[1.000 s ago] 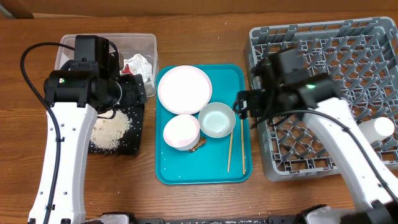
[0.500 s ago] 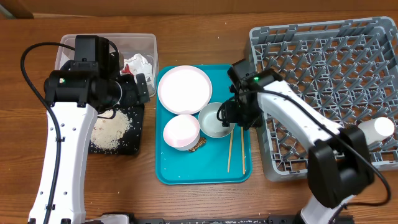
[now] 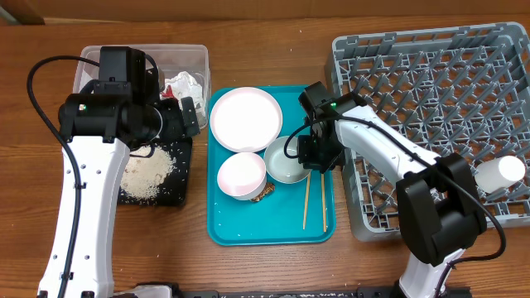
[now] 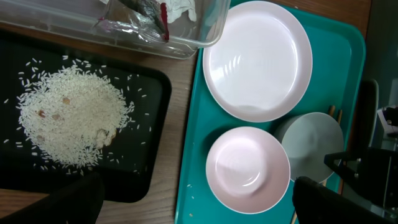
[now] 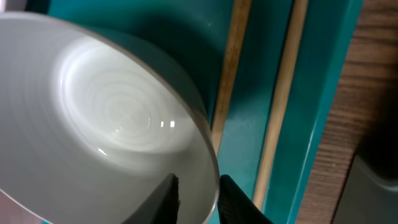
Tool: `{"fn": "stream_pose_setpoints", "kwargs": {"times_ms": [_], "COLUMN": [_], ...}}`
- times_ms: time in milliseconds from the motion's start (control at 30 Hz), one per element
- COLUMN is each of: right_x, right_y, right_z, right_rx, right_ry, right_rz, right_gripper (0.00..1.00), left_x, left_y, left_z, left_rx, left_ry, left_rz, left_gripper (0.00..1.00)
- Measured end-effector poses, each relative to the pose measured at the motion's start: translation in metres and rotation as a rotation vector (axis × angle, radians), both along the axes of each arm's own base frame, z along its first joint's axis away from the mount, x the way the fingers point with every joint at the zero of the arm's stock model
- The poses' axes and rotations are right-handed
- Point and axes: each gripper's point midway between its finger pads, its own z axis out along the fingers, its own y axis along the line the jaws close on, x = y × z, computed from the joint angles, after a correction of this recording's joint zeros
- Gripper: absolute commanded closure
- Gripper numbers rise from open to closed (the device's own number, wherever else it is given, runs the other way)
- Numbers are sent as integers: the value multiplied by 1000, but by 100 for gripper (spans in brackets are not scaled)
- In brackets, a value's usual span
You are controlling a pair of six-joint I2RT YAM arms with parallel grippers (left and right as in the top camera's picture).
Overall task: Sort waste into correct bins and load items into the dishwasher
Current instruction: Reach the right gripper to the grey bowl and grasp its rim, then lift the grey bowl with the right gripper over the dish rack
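On the teal tray [image 3: 248, 232] lie a white plate [image 3: 245, 118], a white bowl [image 3: 241, 175], a pale bluish bowl [image 3: 286, 161], two chopsticks [image 3: 306, 203] and a brown scrap [image 3: 264, 194]. My right gripper [image 5: 199, 202] is closing on the bluish bowl's [image 5: 112, 118] right rim, one finger inside and one outside. In the overhead view that right gripper [image 3: 313, 156] sits at the bowl's right edge. My left gripper [image 4: 199, 208] hangs open and empty over the seam between the black tray [image 3: 178, 194] and the teal tray. Rice [image 4: 71, 115] is heaped on the black tray.
The clear tub [image 3: 195, 58] at the back left holds crumpled tissue [image 3: 184, 85] and a red wrapper [image 4: 163, 14]. The grey dish rack [image 3: 431, 91] fills the right side, with a white cup [image 3: 501, 174] at its right edge. The chopsticks [image 5: 283, 99] lie beside the bluish bowl.
My right arm moved down to the teal tray and its jaws began closing on the bluish bowl's rim. The left gripper opened slightly wider and stayed in place.
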Motion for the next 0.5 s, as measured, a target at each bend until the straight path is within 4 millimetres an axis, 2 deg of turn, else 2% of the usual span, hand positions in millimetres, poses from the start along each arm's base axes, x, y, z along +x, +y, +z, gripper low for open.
{"fn": "stream_pose_setpoints", "kwargs": {"times_ms": [167,500], "right_x": [0,0], "right_y": [0,-7], "right_z": [0,3], "right_rx": [-2,-29], "right_ry": [2,10], "right_rz": [-15,-19], "right_gripper": [96,96], "left_x": [0,0], "left_y": [0,0], "left_z": [0,0], "left_rx": [0,0], "left_ry": [0,0], "left_rz": [0,0], "left_gripper": [2,2]}}
